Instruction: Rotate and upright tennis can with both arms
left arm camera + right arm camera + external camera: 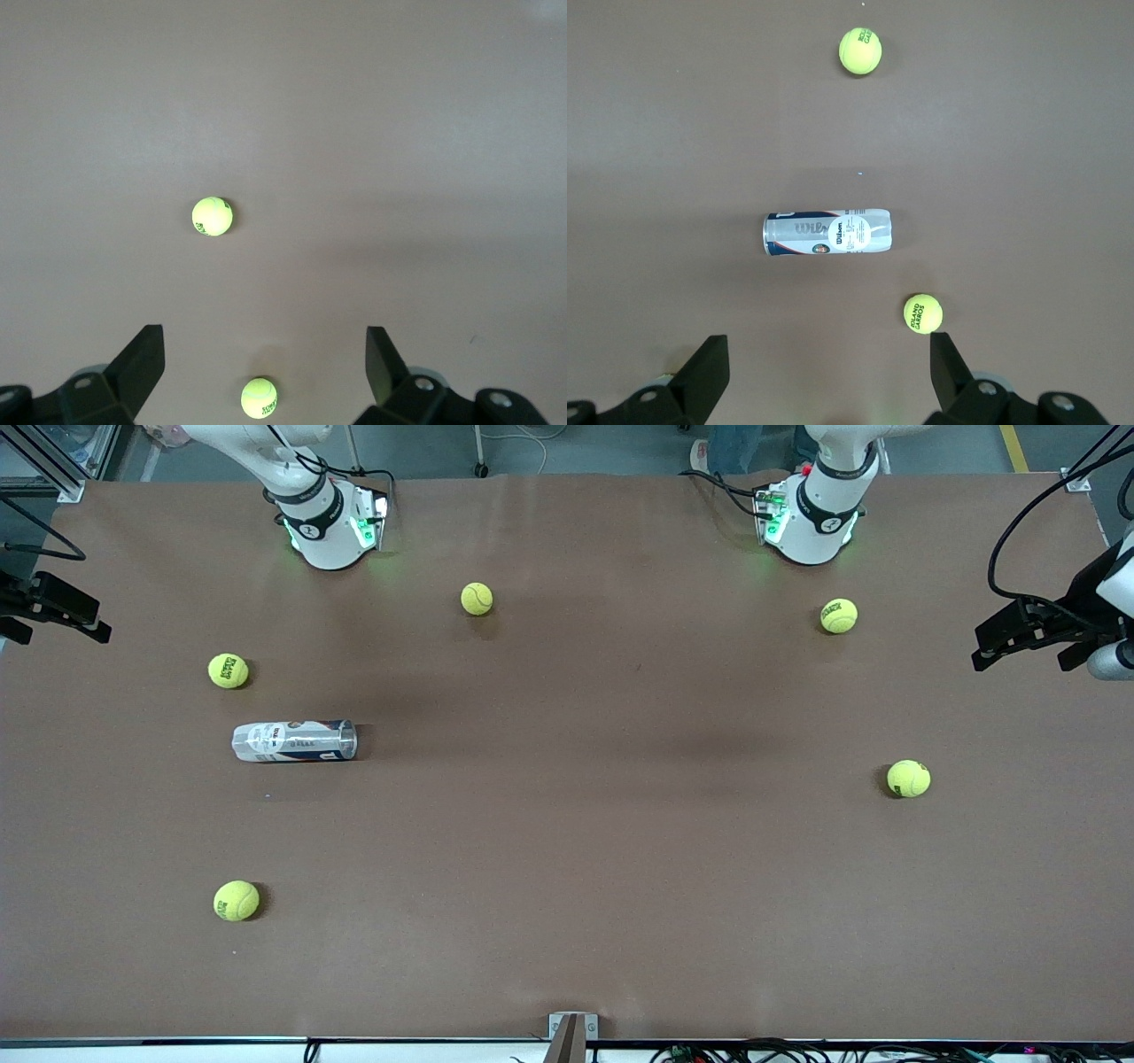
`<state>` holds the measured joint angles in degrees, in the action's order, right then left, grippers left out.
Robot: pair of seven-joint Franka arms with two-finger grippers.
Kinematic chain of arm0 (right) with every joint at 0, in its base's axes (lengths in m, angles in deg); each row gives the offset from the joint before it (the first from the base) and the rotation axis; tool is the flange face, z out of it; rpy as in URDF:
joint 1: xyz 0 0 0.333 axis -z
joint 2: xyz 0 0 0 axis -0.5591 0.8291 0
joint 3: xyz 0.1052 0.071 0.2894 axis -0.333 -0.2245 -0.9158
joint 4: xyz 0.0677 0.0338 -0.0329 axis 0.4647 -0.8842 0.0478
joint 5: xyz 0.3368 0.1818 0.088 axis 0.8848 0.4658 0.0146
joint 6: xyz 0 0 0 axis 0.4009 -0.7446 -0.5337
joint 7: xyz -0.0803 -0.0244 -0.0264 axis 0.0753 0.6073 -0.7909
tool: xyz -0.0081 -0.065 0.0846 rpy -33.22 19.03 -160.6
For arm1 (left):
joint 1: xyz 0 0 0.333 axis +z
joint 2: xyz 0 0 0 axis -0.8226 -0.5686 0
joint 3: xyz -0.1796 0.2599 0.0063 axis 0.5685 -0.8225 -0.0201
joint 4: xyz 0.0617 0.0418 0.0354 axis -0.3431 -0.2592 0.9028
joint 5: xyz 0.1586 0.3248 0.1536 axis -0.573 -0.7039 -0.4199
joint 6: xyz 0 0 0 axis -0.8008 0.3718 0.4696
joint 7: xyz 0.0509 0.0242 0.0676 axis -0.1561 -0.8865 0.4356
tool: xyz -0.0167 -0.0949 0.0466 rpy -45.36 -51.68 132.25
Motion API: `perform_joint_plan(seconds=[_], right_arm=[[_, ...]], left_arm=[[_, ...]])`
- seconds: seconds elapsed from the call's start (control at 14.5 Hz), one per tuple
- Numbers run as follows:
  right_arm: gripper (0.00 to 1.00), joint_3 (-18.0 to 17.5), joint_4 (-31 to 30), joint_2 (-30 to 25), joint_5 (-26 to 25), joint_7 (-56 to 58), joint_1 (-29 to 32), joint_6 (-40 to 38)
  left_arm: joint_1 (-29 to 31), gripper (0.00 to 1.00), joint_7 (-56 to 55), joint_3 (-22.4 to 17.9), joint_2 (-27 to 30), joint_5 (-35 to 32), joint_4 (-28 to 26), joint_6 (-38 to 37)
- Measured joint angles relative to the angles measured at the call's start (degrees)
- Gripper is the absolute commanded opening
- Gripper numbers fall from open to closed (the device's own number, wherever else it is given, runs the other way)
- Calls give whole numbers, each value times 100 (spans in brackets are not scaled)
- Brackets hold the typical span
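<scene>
Currently the tennis can is seen lying on its side on the brown table, toward the right arm's end, its long axis running along the table's length. It is flanked by two tennis balls: one lies farther from the front camera than the can, and another lies well nearer to that camera. Three more balls are scattered about, one between the two arm bases and two toward the left arm's end. The right gripper is held high over the table with its fingers spread wide apart and nothing between them, the can being visible below it. The left gripper is likewise raised, its fingers parted and empty, over two of the balls.
</scene>
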<state>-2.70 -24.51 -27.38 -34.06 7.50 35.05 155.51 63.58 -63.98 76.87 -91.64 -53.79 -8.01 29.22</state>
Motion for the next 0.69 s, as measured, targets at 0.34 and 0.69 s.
perform_joint_plan(seconds=[0.34,0.69], right_arm=[[100,43,39,-1,-11,0,15,22],[100,50,13,297,-11,13,256,72]], left_arm=[[0,100,0,-1,0,0,0,0],[1,100,0,-3,0,0,0,0]])
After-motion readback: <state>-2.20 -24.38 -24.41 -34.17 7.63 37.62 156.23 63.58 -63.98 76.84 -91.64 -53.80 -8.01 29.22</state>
